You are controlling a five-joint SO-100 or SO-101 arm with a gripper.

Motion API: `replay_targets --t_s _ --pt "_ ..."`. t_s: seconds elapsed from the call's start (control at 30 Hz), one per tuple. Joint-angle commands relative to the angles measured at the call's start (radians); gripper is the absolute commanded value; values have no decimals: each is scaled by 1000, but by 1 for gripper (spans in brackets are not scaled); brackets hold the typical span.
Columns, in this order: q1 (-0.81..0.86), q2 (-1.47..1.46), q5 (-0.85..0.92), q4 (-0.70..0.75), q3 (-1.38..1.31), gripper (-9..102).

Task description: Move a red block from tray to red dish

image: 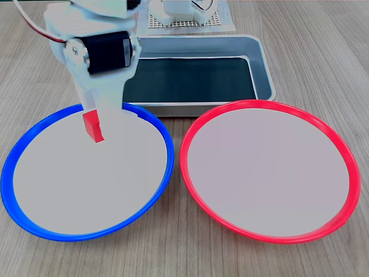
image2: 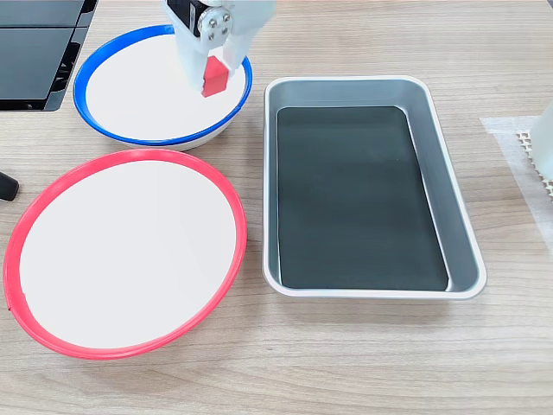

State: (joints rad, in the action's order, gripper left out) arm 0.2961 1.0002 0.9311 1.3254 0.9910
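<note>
Pale wood-grain tabletop point(image: 323, 52); even, soft light; dark panel point(image2: 39, 52) at corner.

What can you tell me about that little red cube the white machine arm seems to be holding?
The small glossy red block is a bright plastic-looking cube, tilted with one corner pointing down. It is pinched in the white two-finger gripper, whose fingers cover its upper part. It hangs above the back part of the round blue-rimmed dish, near the rim; whether it touches the dish's pale surface cannot be told. In both fixed views it is outside the silver-grey metal tray and away from the round red-rimmed dish.
</note>
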Motion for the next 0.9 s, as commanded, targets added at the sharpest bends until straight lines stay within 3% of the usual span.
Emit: replay_targets --t_s 0.0,0.5,0.87 --pt "-11 21 0 -8 -52 0" --pt "-302 112 -268 193 -265 0" --pt "-446 -23 -270 -61 -25 1"
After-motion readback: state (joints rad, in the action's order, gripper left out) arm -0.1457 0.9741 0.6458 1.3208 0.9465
